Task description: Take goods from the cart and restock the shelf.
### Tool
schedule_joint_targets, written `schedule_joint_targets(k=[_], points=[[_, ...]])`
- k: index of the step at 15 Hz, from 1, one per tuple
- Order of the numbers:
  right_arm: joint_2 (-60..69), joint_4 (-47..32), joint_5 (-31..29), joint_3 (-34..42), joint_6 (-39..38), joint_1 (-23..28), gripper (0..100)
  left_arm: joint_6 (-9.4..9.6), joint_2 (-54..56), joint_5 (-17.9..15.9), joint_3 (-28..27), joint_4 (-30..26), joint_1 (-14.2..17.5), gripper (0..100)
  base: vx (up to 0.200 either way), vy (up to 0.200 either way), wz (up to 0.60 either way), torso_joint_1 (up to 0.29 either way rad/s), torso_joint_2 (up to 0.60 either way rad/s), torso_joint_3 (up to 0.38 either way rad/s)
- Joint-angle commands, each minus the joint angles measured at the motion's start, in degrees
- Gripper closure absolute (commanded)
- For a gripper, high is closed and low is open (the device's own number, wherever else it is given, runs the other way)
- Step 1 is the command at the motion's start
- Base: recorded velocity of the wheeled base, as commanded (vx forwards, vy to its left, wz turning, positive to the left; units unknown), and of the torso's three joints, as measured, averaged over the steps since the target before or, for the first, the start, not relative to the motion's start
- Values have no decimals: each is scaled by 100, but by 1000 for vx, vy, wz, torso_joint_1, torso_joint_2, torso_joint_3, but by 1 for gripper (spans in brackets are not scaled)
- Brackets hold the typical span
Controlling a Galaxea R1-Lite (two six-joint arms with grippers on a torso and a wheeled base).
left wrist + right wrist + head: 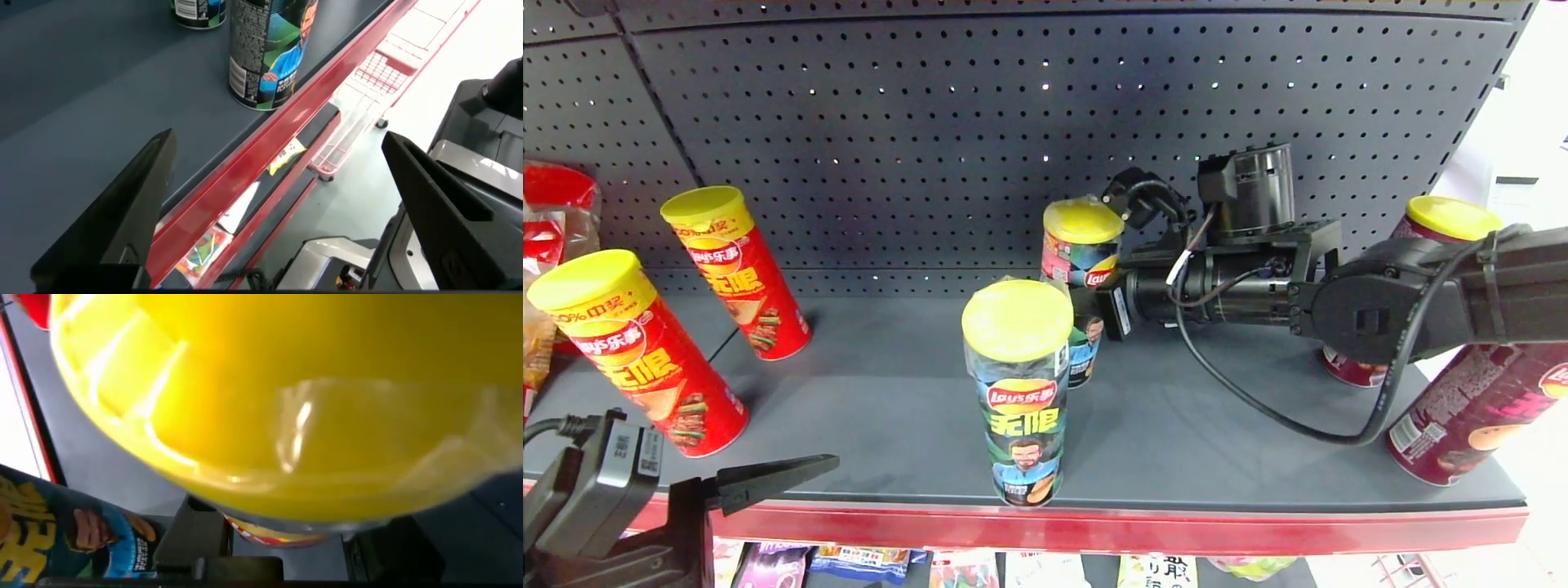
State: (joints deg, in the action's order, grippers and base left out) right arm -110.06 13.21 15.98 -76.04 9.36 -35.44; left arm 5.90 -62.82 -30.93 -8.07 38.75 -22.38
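The shelf (1176, 441) is dark grey with a red front lip. The pegboard (931, 122) is dark grey, dotted with rows of small holes. Every can lid in view is yellow.

2 cans are red with yellow lettering: the front red can (645, 359) and the rear red can (739, 273). The front green can (1021, 400) and the rear green can (1082, 245) are green and black, with a blue-shirted cartoon man and a red-and-yellow logo. The front maroon can (1470, 416) carries a white panel and an orange motif; the rear maroon can (1454, 216) is maroon too.

The left gripper (278, 139) and right gripper (1086, 310) are black. The cart (384, 69) is red wire.
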Motion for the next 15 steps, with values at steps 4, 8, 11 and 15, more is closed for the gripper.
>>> schedule_joint_targets(k=[4,8,11,15], points=[[46,14,-86,116,4,-148,100,-10,24,-1,7,9,6,0,0,0,0,0,0,0],[81,32,-95,266,4,-200,0,-1,68,-1,16,1,6,0,0,0,0,0,0,0],[221,41,-201,336,-66,-209,0,-1,68,-1,7,9,6,0,0,0,0,0,0,0],[898,41,-420,934,-295,-200,0,-1,50,61,-2,1,-3,0,0,0,0,0,0,0]])
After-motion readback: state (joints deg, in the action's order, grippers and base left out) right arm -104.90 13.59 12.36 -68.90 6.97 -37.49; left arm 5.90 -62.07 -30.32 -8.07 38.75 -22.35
